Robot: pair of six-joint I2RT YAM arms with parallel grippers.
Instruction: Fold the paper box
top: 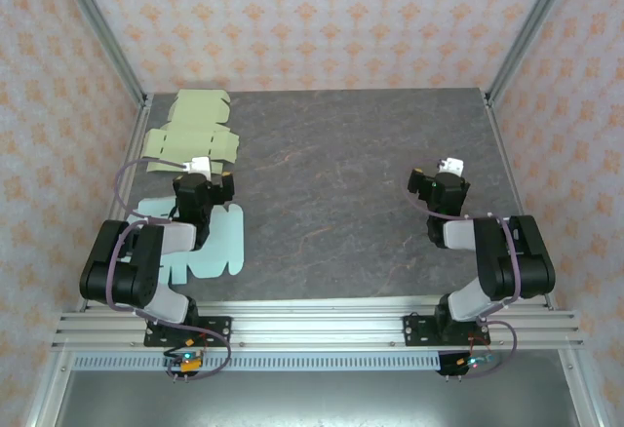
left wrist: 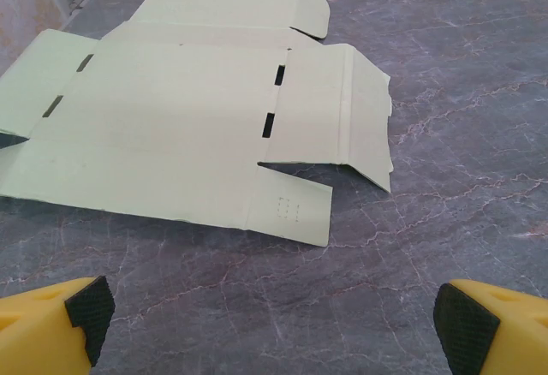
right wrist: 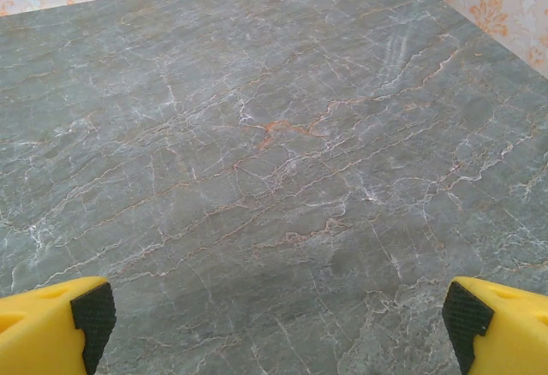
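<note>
Top view, green box blank (top: pixel 190 135): spread flat at the far left corner of the counter (top: pixel 331 183), every flap out, no wall raised.
Top view, pale blue blank (top: pixel 210 252): also flat, nearer the bases, partly under the left arm.
Top view, left pincer (top: pixel 200 167): poised at the green box blank's near edge; contact not clear from above.
Top view, right pincer (top: pixel 450 166): over bare stone on the right side, well apart from both sheets.
Left wrist view, left pincer: spread wide, black pads (left wrist: pixel 90 306) at either lower corner, nothing between them, bare counter beneath.
Left wrist view, green box blank: just ahead, pale green card, die-cut. Dark slots along the fold lines, a small dotted square on the nearest tab, right-hand flap seeming to lift a little off the stone.
Right wrist view, right pincer: spread wide likewise, holding nothing, grey veined counter ahead.
Progress: judged at the very start, with no fold made and no grip taken.
Left to do: by the look of it everything, from raising the panels and tucking the tabs to closing the box.
</note>
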